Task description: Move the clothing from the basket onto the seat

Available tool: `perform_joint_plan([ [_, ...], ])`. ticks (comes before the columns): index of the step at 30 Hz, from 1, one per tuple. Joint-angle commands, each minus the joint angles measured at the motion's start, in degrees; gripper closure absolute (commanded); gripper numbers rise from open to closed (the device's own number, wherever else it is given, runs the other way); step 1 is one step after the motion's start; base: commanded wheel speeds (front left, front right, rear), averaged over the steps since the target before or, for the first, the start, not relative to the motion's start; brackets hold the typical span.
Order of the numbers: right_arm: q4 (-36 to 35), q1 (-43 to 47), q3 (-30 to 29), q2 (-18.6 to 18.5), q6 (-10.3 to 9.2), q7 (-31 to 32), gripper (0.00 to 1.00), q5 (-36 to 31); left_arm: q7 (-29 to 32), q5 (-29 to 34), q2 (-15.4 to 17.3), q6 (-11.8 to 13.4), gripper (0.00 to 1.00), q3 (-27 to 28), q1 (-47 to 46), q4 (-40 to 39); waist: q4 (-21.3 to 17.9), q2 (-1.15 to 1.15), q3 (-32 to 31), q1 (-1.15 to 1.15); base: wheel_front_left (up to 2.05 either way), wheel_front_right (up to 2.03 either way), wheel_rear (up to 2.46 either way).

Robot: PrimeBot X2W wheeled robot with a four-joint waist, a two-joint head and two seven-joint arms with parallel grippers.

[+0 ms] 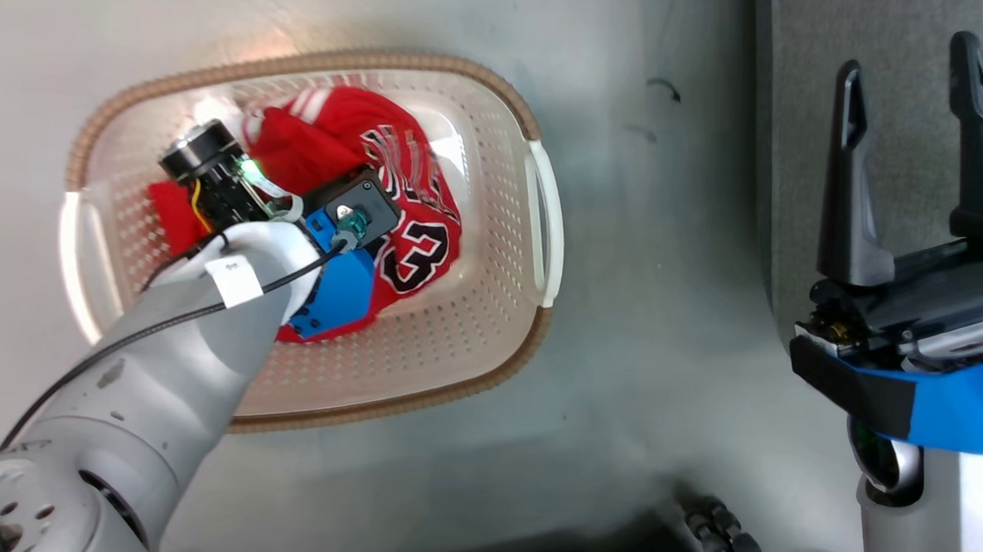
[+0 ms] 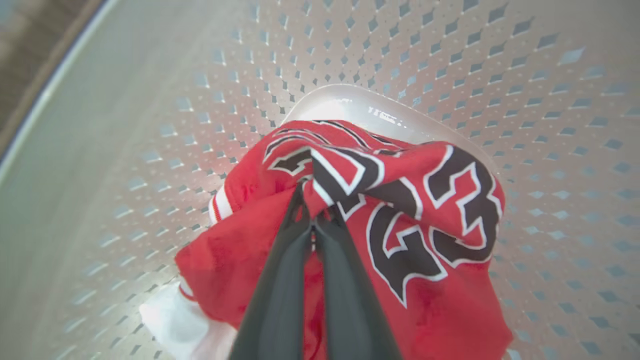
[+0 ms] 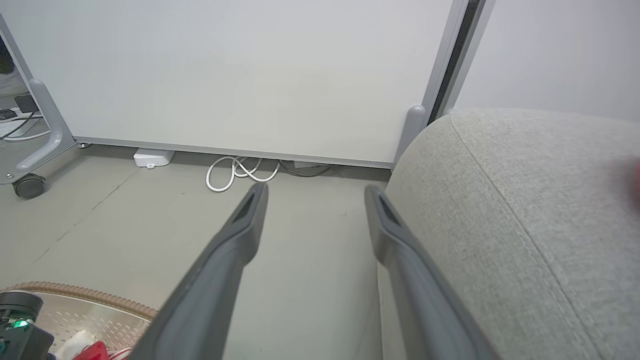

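- Our left claw (image 2: 312,200), centre of the wrist frame, pinches the soft red number-23 jersey (image 2: 430,210), which lies in the cream perforated plastic basket (image 1: 499,94).
- We see our right claw (image 1: 907,70) spread wide at upper right, beside the grey woven sofa seat (image 1: 797,115).

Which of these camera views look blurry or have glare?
Head view: warm glare at the basket rim, and the clothing lettering is smeared. Left wrist view: the basket wall blurs toward the edges, while the number 23 is sharp. Right wrist view: evenly lit and crisp, with one red smudge at the right edge over the seat.
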Motion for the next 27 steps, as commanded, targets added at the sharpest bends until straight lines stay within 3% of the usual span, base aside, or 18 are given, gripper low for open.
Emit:
perform_joint_plan([
  [1, 0.33, -0.85, -0.12, 0.03, 0.03, -0.19, 0.00, -0.16, -0.56, -0.53, -0.30, -0.02, 1.00, 0.50, 0.73, -0.16, 1.03, 0.00, -1.88, 0.00, 0.00, 0.00, 0.00],
  [8, 2.63, -0.62, -0.67, 0.02, 0.03, -0.19, 0.00, -0.22, -1.36, -3.40, -1.40, 1.08, 1.00, 3.54, 3.14, -3.80, 3.03, 0.00, -7.39, 0.00, 0.00, 0.00, 0.00],
  [13, 4.34, -0.03, -1.12, 0.02, 0.03, -0.19, 0.00, -0.09, -1.33, -5.39, -0.11, 3.03, 1.00, 8.22, 5.61, -9.66, 4.32, 0.00, -12.06, 0.00, 0.00, 0.00, 0.00],
  [27, 8.76, 3.99, -2.02, 0.01, 0.03, -0.19, 0.00, 0.94, -1.36, -5.31, 2.62, 5.09, 1.00, 19.75, 15.74, -21.72, 6.09, 0.00, -26.68, 0.00, 0.00, 0.00, 0.00],
])
